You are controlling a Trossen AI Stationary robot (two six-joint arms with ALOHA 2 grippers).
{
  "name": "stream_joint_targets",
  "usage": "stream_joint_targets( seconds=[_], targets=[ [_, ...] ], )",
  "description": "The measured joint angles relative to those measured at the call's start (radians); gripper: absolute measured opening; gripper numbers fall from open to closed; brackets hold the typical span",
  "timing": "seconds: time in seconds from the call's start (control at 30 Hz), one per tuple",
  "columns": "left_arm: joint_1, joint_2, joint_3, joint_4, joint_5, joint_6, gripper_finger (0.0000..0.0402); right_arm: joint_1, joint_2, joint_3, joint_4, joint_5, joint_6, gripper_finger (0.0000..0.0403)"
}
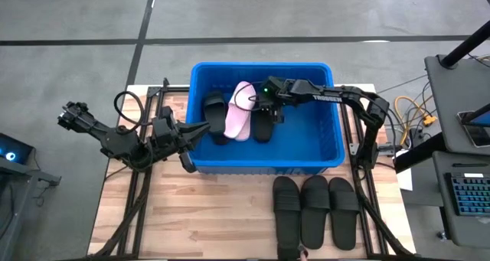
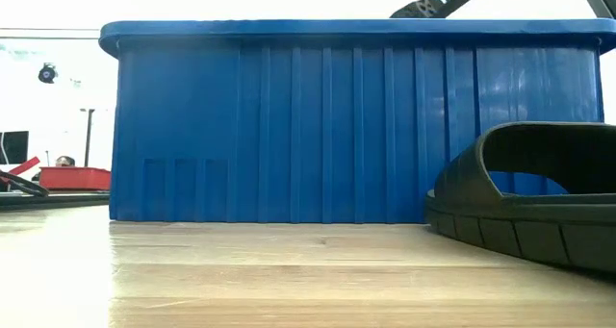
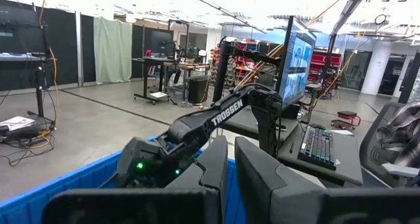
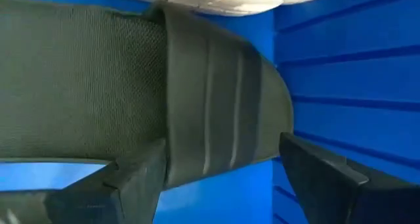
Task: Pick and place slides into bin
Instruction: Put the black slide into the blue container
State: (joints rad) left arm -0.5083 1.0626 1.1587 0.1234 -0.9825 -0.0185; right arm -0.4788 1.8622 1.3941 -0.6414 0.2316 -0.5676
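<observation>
Slides lie in two groups: four in the bin (image 1: 264, 163), three black ones on the counter (image 1: 222, 223) in front of it. At the left, the left hand (image 1: 191, 132) waits at the bin's left wall, its fingers drawn close together and grasping nothing, judging by its wrist view; it seems parked there to leave the bin free for the other arm. Inside the bin, a black slide (image 1: 215, 117) lies leftmost, two overlapping pale pink slides (image 1: 240, 112) just beside it, and another black slide (image 1: 262, 123) to the right of those. The right hand (image 1: 269, 108) reaches in over this last slide; its wrist view shows the fingers (image 4: 138, 178) spread to either side of the strap (image 4: 216, 112), released rather than clamped, so in my judgement it is setting the slide down. At the right front of the counter, the three waiting slides (image 1: 315, 211) lie side by side. The low view hides everything inside the bin behind its wall; one slide (image 2: 539, 198) there is cut off at the edge; whether the right fingers touch the strap is hard to tell.
</observation>
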Motion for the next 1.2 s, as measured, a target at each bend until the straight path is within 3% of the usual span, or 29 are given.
stream_joint_targets(
  seconds=[0.13, 0.27, 0.5, 0.73, 0.83, 0.93, 1.03, 1.2],
  targets=[
    [0.0, -0.001, 0.0, 0.0, 0.0, 0.0, 0.0015, 0.002, -0.005, 0.083, -0.055, -0.009, 0.114, 0.0281],
    [0.0, -0.001, 0.0, 0.0, 0.0, 0.0, 0.0015, 0.007, -0.051, 0.15, -0.078, -0.091, 0.191, 0.0264],
    [0.0, -0.009, 0.0, -0.003, 0.0, 0.044, 0.0015, 0.074, -0.236, 0.201, -0.087, -0.106, 0.292, 0.0237],
    [0.0, -0.027, 0.0, -0.001, 0.0, 0.136, 0.0015, 0.257, -0.461, 0.192, -0.098, -0.109, 0.438, 0.0226],
    [0.0, -0.031, 0.0, -0.001, 0.002, 0.138, 0.0015, 0.352, -0.517, 0.19, -0.194, -0.175, 0.505, 0.0227],
    [0.0, -0.033, 0.0, -0.006, 0.005, 0.139, 0.0015, 0.454, -0.548, 0.189, -0.292, -0.228, 0.679, 0.023],
    [0.0, -0.033, 0.0, -0.032, 0.005, 0.14, 0.0015, 0.602, -0.565, 0.188, -0.367, -0.09, 0.881, 0.0229],
    [0.0, -0.031, -0.001, -0.06, 0.005, 0.14, 0.0015, 0.918, -0.545, 0.188, -0.397, 0.232, 0.979, 0.0224]
  ],
)
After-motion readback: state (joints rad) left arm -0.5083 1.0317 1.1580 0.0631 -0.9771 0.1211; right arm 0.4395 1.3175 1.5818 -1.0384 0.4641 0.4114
